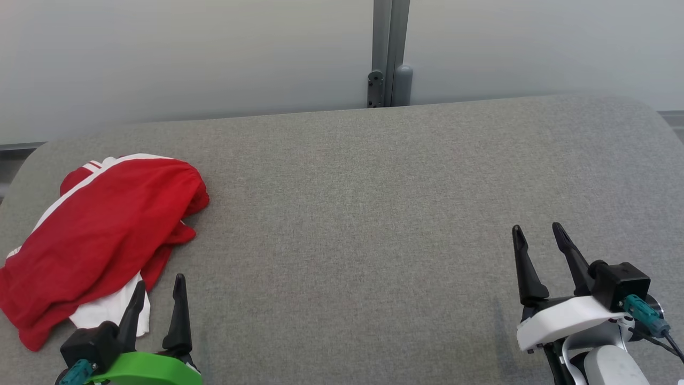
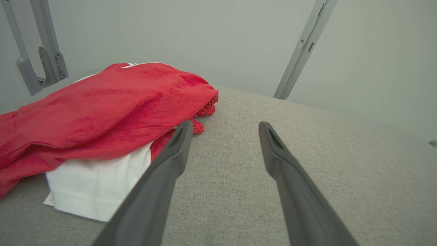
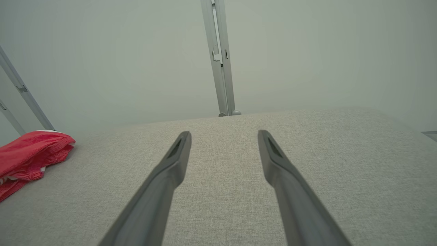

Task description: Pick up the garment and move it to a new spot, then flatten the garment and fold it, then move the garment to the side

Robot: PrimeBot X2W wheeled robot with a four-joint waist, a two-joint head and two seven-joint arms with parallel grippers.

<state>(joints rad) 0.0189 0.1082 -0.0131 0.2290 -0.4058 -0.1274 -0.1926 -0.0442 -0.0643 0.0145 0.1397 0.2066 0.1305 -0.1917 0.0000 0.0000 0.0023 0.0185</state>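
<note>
We judge the main risk to be pinching only the top red layer of the garment, so the white layer beneath slips out and the heap drags off the table edge. Our left gripper stands wide and empty just beside it, and our right gripper is equally wide at lower right. The garment lies crumpled at the frame's left, red with white trim.

Crumpled red cloth garment: white stripes along one edge, white panel underneath. Heathered grey woven fabric tabletop, no pattern. On the left gripper: black fingers, bright green housing, teal plug. On the right gripper: black fingers, white housing, teal plug. Pale grey wall, darker grey metal post.
</note>
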